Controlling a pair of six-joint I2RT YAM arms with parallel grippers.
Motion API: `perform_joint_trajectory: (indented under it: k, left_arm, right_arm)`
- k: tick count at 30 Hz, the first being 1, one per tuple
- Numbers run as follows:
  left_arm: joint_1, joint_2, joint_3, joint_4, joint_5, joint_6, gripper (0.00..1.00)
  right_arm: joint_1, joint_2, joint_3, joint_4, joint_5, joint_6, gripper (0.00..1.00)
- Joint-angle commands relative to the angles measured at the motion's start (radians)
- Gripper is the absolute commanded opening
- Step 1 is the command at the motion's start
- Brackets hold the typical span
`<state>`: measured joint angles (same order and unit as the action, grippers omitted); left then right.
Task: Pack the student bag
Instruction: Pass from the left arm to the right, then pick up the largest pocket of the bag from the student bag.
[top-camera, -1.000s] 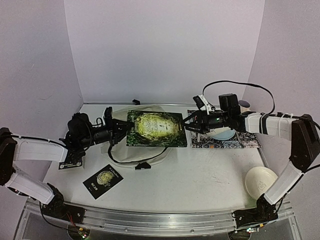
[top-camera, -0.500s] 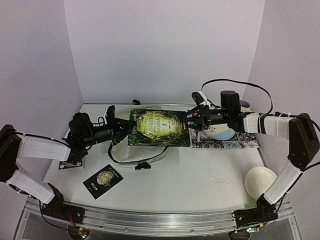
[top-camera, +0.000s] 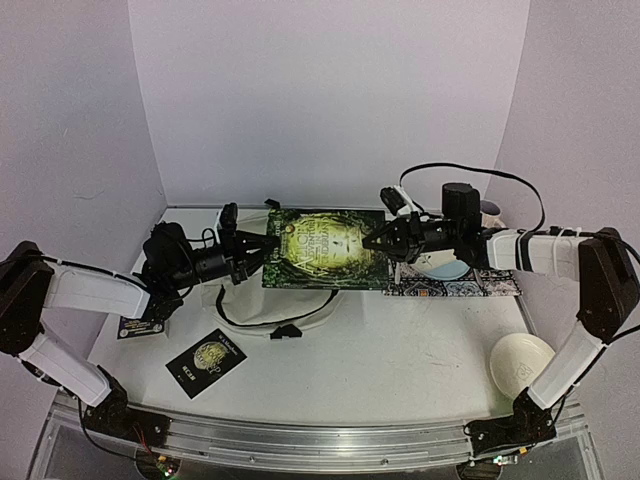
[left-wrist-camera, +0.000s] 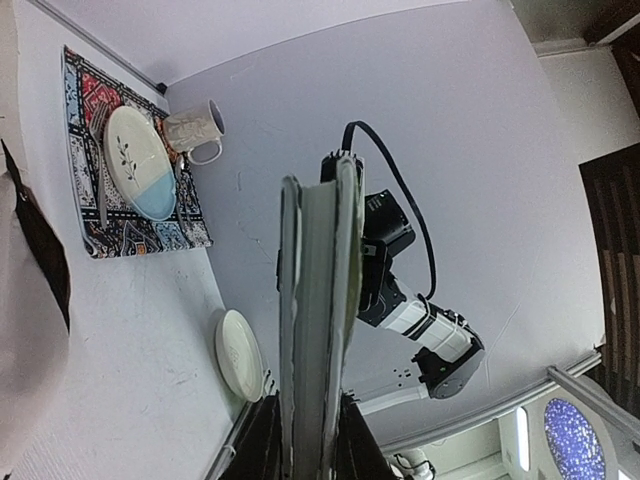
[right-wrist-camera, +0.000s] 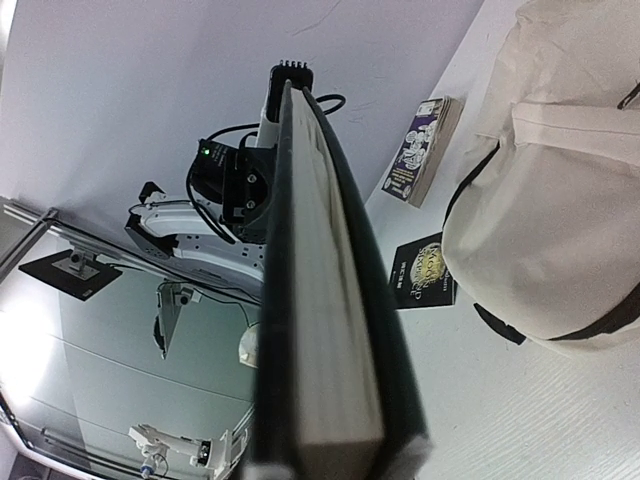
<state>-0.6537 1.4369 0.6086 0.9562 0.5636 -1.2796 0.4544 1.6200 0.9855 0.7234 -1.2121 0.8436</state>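
The left claw (top-camera: 262, 248) is pinching the 9 o'clock edge of a large green hardcover book (top-camera: 325, 248), and the right claw (top-camera: 378, 240) is pinching its 3 o'clock edge, so the two are carrying it flat above the bench (top-camera: 400, 360). The student bag (right-wrist-camera: 560, 190) is lying directly beneath, toward 12 o'clock of the bench, and its opening is not showing clearly. Packing well probably means both claws descending level and in step, so the cover is not twisting. One edge should be tipping toward the bag's mouth, and neither claw should be letting go until the fabric is taking the weight.
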Motion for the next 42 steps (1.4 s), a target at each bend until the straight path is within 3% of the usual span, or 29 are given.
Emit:
perform_joint_trajectory:
  k: [1, 5, 8, 10, 17, 21, 25, 32, 42]
  left_arm:
    - [0.002, 0.045, 0.006, 0.097, -0.021, 0.032, 0.18]
    - [0.003, 0.081, 0.016, 0.048, -0.029, 0.092, 0.37]
    - [0.002, 0.072, 0.067, -0.169, -0.084, 0.234, 0.48]
    - [0.0, 0.049, 0.09, -0.325, -0.147, 0.337, 0.51]
    - [-0.021, 0.015, 0.14, -0.626, -0.305, 0.538, 0.59]
    - [-0.134, 0.076, 0.311, -0.961, -0.522, 0.699, 0.64]
    - [-0.236, 0.153, 0.443, -1.157, -0.718, 0.809, 0.65]
    - [-0.36, 0.269, 0.585, -1.361, -0.937, 0.938, 0.67]
    - [-0.412, 0.348, 0.621, -1.433, -0.971, 0.985, 0.69]
  right_arm:
    - [0.004, -0.052, 0.005, 0.067, 0.002, -0.005, 0.03]
    - [-0.004, -0.068, -0.004, 0.067, 0.039, 0.006, 0.0]
    - [-0.027, -0.091, -0.022, 0.067, 0.075, 0.017, 0.0]
    - [-0.051, -0.113, -0.039, 0.066, 0.108, 0.03, 0.0]
    - [-0.137, -0.172, -0.137, 0.066, 0.235, 0.063, 0.0]
    - [-0.164, -0.196, -0.18, 0.065, 0.267, 0.065, 0.0]
    - [-0.175, -0.207, -0.199, 0.066, 0.28, 0.064, 0.0]
    - [-0.178, -0.229, -0.233, 0.065, 0.299, 0.067, 0.0]
    - [-0.228, -0.272, -0.292, 0.059, 0.333, 0.071, 0.0]
